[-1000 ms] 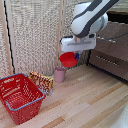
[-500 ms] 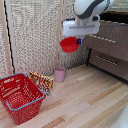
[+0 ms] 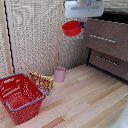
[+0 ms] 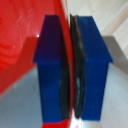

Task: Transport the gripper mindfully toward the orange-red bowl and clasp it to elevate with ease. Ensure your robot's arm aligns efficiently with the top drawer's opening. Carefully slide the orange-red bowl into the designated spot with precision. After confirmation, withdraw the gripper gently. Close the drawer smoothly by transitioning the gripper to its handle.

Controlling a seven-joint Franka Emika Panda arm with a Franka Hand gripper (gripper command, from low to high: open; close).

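Above wood floor (image 3: 85, 100), glossy orange-red bowl (image 3: 71, 28)

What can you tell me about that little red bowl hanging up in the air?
The orange-red bowl is small, round, shallow and glossy, perhaps plastic. It hangs tilted in mid-air, high above the wooden floor, beside the upper front of the grey-brown drawers. Only the claw touches it: the two blue fingertips pinch its thin rim between them, as the wrist view shows close up.

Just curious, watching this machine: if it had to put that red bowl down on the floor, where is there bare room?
Bare wooden floor lies between the pink cup and the drawer cabinet. The red basket is off to the left, with a patterned item wedged beside the cup.
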